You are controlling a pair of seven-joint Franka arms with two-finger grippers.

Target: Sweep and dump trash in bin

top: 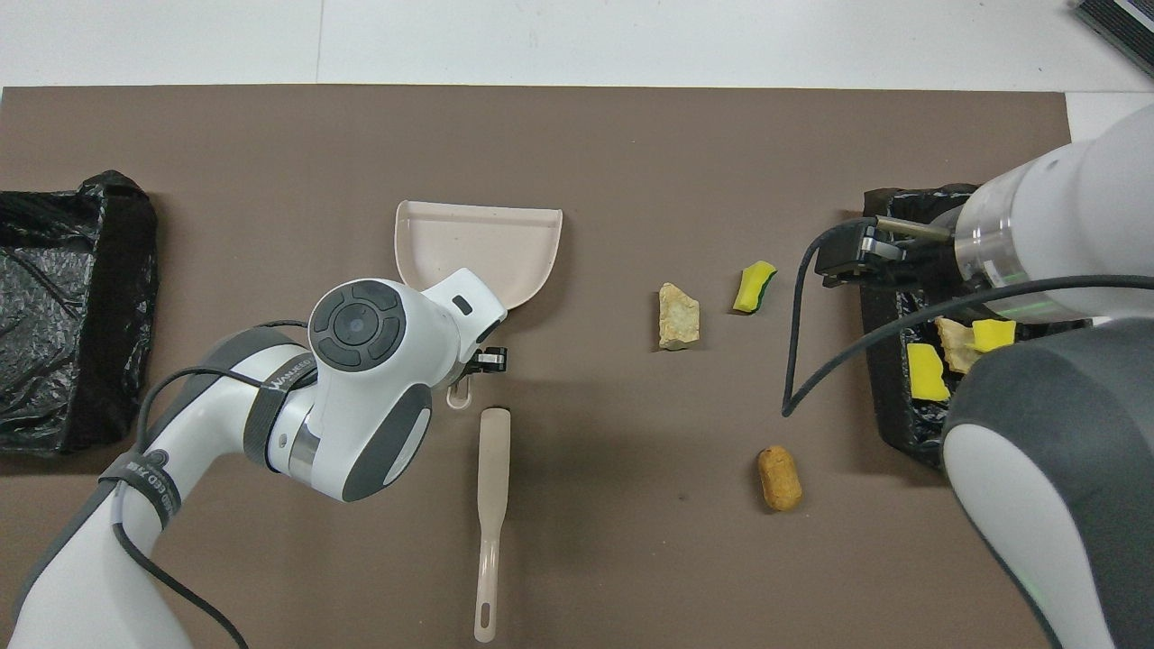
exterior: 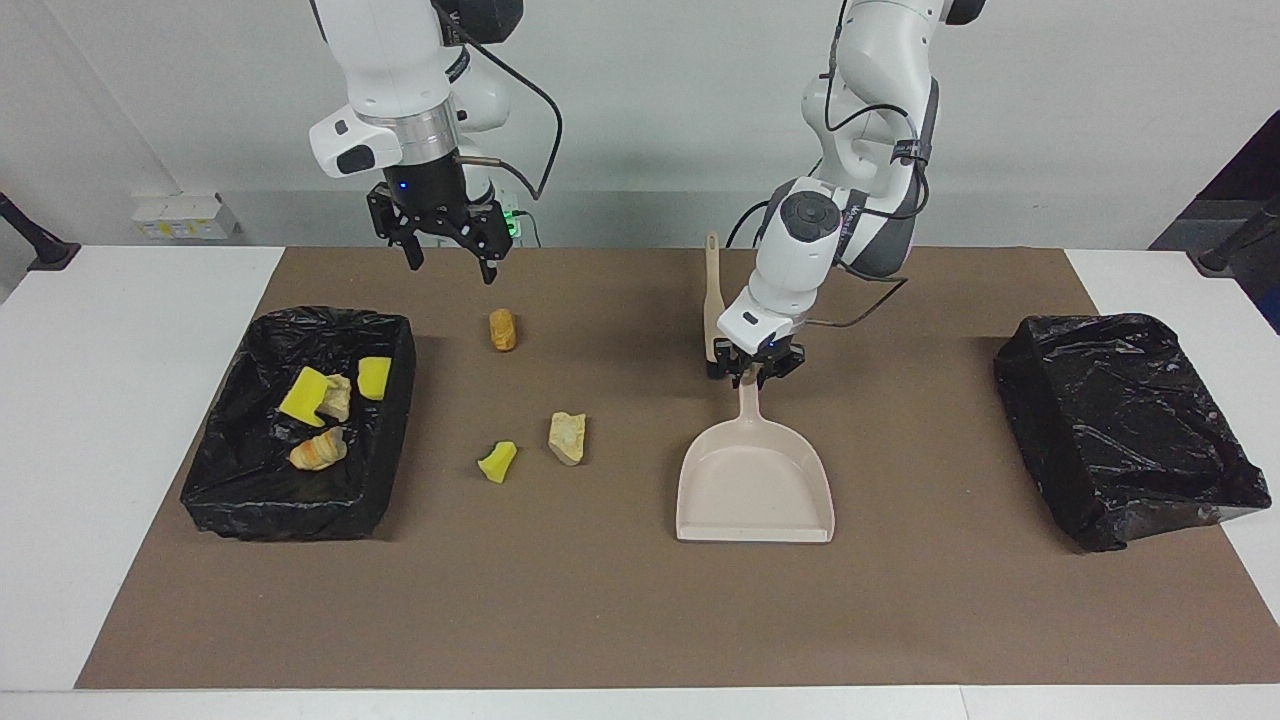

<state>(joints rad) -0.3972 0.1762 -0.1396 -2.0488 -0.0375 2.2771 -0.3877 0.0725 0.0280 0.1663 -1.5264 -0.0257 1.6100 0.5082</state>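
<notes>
Three scraps of trash lie on the brown mat: an orange-brown piece (exterior: 502,329), a yellow wedge (exterior: 497,462) and a beige lump (exterior: 567,438). Several more scraps sit in the black-lined bin (exterior: 395,400) at the right arm's end. The beige dustpan (exterior: 755,485) lies flat, its handle pointing toward the robots. My left gripper (exterior: 752,374) is shut on that handle's tip. The beige brush (exterior: 712,295) lies just beside it, nearer to the robots. My right gripper (exterior: 448,262) hangs open and empty, high over the mat between the yellow wedge and the scrap bin.
A second black-lined bin (exterior: 1130,420) stands at the left arm's end of the table. The brown mat (exterior: 640,610) covers most of the white table. In the overhead view the left arm hides its own gripper and the dustpan's handle (top: 460,397).
</notes>
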